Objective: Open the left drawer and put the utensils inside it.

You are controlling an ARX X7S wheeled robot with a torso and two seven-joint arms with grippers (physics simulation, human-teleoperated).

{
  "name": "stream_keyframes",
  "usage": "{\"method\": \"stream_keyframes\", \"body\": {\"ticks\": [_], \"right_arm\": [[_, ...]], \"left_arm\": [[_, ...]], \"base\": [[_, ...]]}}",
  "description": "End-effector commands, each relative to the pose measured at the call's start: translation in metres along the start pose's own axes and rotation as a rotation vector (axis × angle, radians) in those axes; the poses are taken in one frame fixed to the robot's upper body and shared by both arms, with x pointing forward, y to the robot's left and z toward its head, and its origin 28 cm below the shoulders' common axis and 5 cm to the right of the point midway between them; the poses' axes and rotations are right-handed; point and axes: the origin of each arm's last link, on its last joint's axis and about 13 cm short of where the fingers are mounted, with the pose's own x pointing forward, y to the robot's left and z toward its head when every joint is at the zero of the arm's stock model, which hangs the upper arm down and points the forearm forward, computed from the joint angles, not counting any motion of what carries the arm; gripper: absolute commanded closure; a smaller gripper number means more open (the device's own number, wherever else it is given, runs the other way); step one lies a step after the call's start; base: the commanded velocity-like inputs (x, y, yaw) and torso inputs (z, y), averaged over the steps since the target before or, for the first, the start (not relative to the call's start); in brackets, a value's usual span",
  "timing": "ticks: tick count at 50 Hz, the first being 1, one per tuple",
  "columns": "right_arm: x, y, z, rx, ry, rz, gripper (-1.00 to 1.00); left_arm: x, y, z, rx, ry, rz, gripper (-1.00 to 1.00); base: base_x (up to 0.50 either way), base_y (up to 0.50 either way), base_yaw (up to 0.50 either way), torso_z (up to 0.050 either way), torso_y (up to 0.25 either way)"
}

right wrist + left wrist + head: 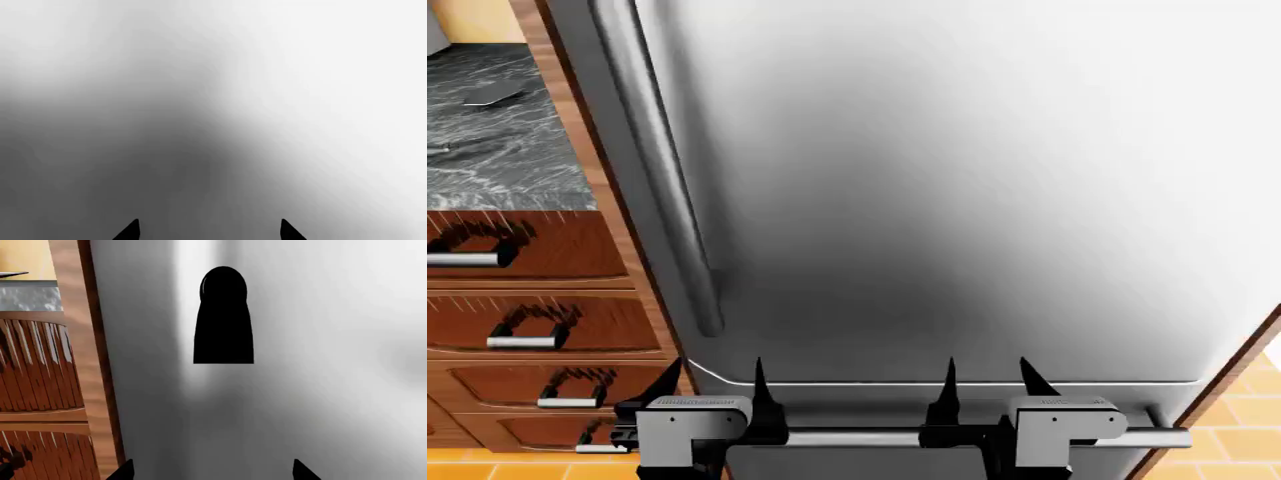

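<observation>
A stack of reddish-brown drawers [534,320] with short silver bar handles sits at the far left, under a dark marble counter [494,150]. The top one [547,245] is shut; I cannot tell which is the left drawer. A small dark-grey flat piece [491,96] lies on the counter, perhaps one of the utensils, too small to name. My left gripper [714,385] [213,472] and right gripper [992,385] [209,231] both stand open and empty, facing a steel fridge door, well right of the drawers.
A big stainless fridge [961,180] fills the view, with a vertical bar handle [661,170] and a horizontal bar handle [854,437] just beyond my fingertips. A black arch shape [223,315] shows on its door. A wood side panel [80,340] separates fridge and drawers.
</observation>
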Motion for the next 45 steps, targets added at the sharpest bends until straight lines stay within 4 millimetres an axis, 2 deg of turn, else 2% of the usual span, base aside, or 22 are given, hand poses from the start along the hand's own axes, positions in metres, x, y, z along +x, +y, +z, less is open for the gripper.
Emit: {"method": "stream_keyframes", "body": {"ticks": [1, 11, 25, 32, 45], "right_arm": [[0.0016, -0.0001, -0.0015, -0.001, 0.008, -0.016, -1.0], [0.0013, 0.0022, -0.0004, 0.007, 0.016, -0.002, -1.0], [-0.0006, 0.0034, -0.0053, 0.01, 0.024, 0.009, -1.0], [-0.0003, 0.0028, -0.0055, 0.02, 0.011, -0.028, -1.0], [-0.0005, 0.0043, -0.0033, 0.022, 0.008, 0.006, -1.0]], "left_arm": [[0.0024, 0.0006, -0.0025, -0.014, 0.009, -0.001, -1.0], [0.0019, 0.0015, -0.0027, -0.014, 0.017, -0.002, -1.0], [-0.0019, 0.0021, -0.0031, -0.045, 0.006, -0.022, -1.0], [-0.0006, 0.0024, -0.0035, -0.042, 0.028, -0.017, -1.0], [0.0004, 0.0033, -0.0015, -0.031, 0.03, -0.002, -1.0]], "base": [[0.0, 0.0, 0.0, 0.0, 0.0], [-0.04, 0.0, 0.0, 0.0, 0.0], [-0.43, 0.0, 0.0, 0.0, 0.0], [0.0, 0.03, 0.0, 0.046, 0.0], [0.01, 0.49, 0.0, 0.05, 0.0]]}}
